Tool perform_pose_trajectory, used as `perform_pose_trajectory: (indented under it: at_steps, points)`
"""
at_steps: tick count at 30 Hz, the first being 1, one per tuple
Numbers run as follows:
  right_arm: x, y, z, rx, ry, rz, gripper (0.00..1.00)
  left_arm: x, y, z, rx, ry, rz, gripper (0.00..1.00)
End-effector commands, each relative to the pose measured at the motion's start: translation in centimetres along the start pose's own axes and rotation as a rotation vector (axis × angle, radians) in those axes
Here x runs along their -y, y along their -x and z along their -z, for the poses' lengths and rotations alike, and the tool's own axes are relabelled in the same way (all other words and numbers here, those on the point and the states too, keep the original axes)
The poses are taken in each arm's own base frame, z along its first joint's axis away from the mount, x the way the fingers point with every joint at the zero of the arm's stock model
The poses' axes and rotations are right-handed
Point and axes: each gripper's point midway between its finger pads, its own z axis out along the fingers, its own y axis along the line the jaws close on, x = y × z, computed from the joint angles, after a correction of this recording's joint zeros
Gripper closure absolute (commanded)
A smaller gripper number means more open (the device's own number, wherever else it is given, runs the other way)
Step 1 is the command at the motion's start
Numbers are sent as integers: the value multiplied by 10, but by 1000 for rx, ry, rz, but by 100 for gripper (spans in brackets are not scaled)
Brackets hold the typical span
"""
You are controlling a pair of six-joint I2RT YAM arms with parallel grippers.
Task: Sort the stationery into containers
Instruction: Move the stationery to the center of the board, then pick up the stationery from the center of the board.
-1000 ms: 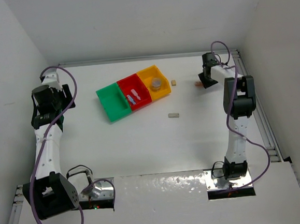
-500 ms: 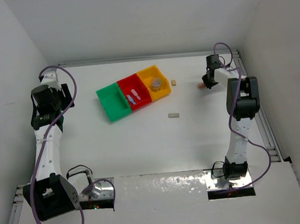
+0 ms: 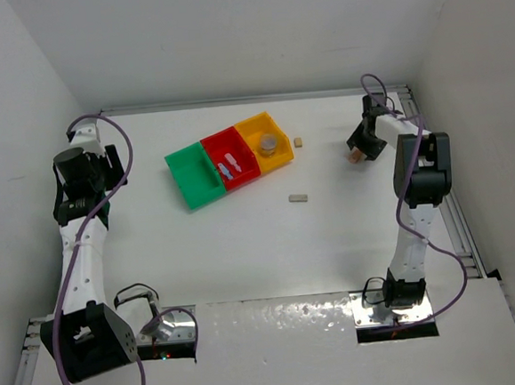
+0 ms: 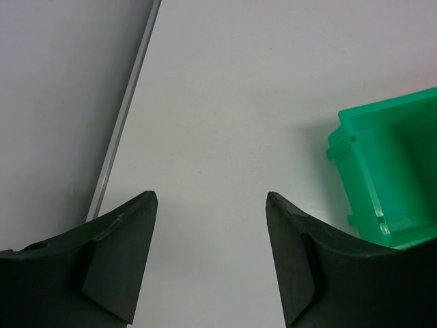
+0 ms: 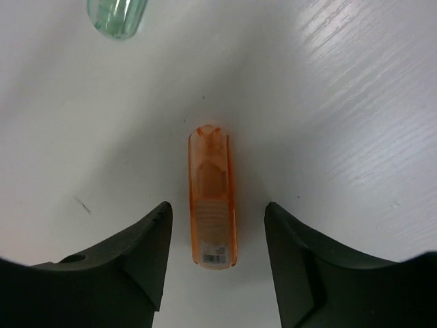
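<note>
- My right gripper [image 5: 217,208] stands spread, one finger on each side of the orange piece [image 5: 212,171], which lies flat on the table [image 5: 341,102] at mid-frame. Neither finger seems to touch it, though shadow blurs this.
- Its long axis runs up-down the frame, parallel to the fingers, so closing would pinch its narrow width.
- My left gripper [image 4: 210,198], spread and empty beside the green bin [image 4: 389,164], is far off.

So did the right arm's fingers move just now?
Yes. The right fingers moved toward the arm bases: once level with the small tan block, now nearer than it.
</note>
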Motion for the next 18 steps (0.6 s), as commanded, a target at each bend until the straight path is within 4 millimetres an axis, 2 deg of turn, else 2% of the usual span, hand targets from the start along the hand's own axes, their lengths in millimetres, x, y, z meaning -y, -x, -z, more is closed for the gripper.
perform_pose_trajectory:
  at_steps: [1,2,4,8,10,12,13,14,15,18]
  points:
    - [3,-5,3,-38,-9,80,44,-5,19,4,80,14,0,37]
    - [-2,0,3,-32,-4,80,44,-5,21,4,86,15,0,37]
    - [0,-5,-5,-58,-23,86,47,-5,24,5,96,16,-3,37]
    - [14,-17,-6,-99,-71,105,54,-13,29,8,114,58,-13,35]
    - [20,-20,-7,-98,-91,115,61,-15,31,9,119,71,-16,35]
    - [26,-23,-9,-102,-111,128,74,-16,31,9,121,78,-17,35]
    - [29,-24,-9,-108,-117,133,81,-16,31,9,123,78,-17,35]
    - [30,-23,-8,-102,-122,139,93,-16,32,9,126,77,-17,35]
    - [30,-23,-6,-99,-121,143,99,-16,33,9,129,75,-17,35]
    - [23,-12,8,-43,-112,214,100,-16,36,10,140,76,-17,35]
